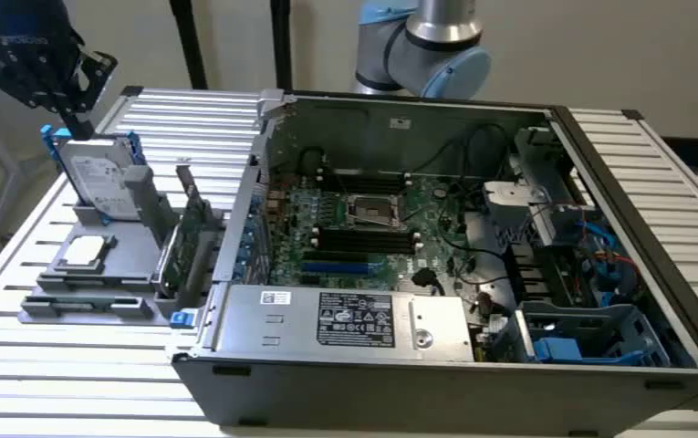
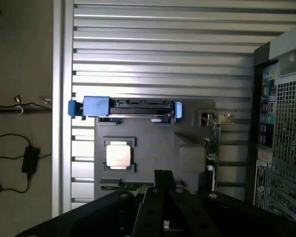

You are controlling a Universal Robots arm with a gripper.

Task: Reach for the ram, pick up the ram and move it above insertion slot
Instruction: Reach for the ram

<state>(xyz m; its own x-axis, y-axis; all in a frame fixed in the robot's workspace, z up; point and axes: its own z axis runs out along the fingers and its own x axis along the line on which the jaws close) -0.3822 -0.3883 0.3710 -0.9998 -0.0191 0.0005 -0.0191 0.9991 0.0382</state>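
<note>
Aloft, tool [image 1: 76,111] above gray fixture [image 1: 130,260]

No wording could be read. A black label [image 1: 355,321] with pale print and small marks sat on the silver power supply [image 1: 440,319], along the computer case [image 1: 446,374] edge nearest the exterior camera. A small white barcode sticker [image 1: 273,297] lay near the supply's corner. Both were too fine to make out. The hard drive [image 1: 99,182] bore a label that was likewise illegible. In the wrist view, the stickers [image 2: 262,173] on the case's rear panel were unreadable too.
</note>
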